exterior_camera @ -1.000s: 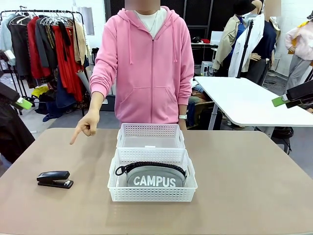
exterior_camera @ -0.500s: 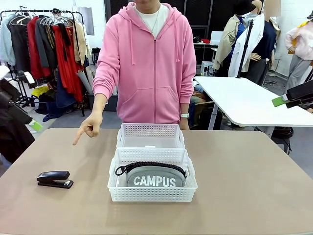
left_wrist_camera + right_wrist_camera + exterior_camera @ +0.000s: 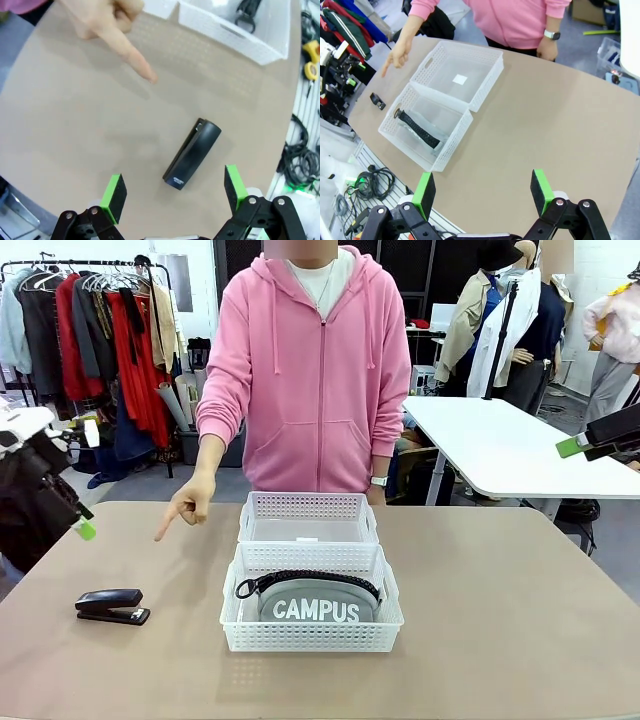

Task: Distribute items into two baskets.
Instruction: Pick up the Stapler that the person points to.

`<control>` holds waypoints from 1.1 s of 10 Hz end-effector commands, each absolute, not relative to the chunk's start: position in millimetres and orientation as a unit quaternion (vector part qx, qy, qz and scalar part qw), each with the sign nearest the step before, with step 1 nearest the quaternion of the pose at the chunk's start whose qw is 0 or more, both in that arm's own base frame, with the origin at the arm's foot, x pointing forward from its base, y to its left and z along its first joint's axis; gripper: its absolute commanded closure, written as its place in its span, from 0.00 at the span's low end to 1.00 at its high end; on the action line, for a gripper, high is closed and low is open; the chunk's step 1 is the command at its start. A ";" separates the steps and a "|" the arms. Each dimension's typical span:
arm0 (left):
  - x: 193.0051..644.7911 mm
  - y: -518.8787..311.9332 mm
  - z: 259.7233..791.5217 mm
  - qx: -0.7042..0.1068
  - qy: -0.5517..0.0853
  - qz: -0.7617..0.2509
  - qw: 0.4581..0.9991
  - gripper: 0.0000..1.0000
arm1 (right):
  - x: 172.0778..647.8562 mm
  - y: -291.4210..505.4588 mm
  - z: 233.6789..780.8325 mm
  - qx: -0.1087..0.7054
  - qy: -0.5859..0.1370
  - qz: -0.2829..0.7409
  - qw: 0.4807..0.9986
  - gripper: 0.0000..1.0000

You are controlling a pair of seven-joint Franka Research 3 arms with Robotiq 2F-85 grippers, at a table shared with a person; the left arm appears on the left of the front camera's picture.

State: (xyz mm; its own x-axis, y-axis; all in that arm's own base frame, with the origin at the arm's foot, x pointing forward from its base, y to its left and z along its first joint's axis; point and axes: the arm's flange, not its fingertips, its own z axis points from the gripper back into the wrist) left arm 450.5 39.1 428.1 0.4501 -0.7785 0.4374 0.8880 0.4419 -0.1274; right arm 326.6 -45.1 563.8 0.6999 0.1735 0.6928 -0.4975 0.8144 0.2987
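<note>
Your left gripper [image 3: 174, 192] hangs above and to the left of the stapler [image 3: 192, 155]. Its fingers are wide apart and hold nothing. The stapler lies flat on the table [image 3: 60, 130], on the robot's left side, well apart from both baskets.

Seen from the left wrist, the stapler sits between the two green pads [image 3: 112, 192], a bit closer to one pad than the other. Its long side runs on a slant, not straight across the gap and not straight along it. So I think you need a small turn of the wrist, so the pads close on its two long sides. Then move over it and go straight down.

The left gripper is much nearer to the stapler than the right gripper [image 3: 482, 192]. That one is up high over the other side of the table. It is open wide too, with nothing in it.

The person's hand [image 3: 110, 22] points toward the stapler. The fingertip is near it but not touching. Mind that hand when you come down.

The table is flat and smooth, so the stapler may slide if one pad hits it first. There is free room all round it.

The pouch [image 3: 315, 608] is in the near basket [image 3: 310, 638]. The far basket [image 3: 308, 505] has no item in it, so I think the stapler goes there.
</note>
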 end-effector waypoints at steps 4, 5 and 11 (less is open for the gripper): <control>427.8 18.7 396.9 -0.094 -0.157 -0.607 0.773 0.00 | 326.1 -46.2 564.0 0.236 -0.339 0.185 0.892 0.00; 421.7 16.0 390.3 -0.083 -0.138 -0.626 0.763 0.00 | 326.1 -46.2 564.0 0.236 -0.339 0.185 0.892 0.00; 410.1 14.7 389.7 -0.127 -0.061 -0.693 0.707 0.00 | 326.1 -46.2 564.0 0.236 -0.339 0.185 0.892 0.00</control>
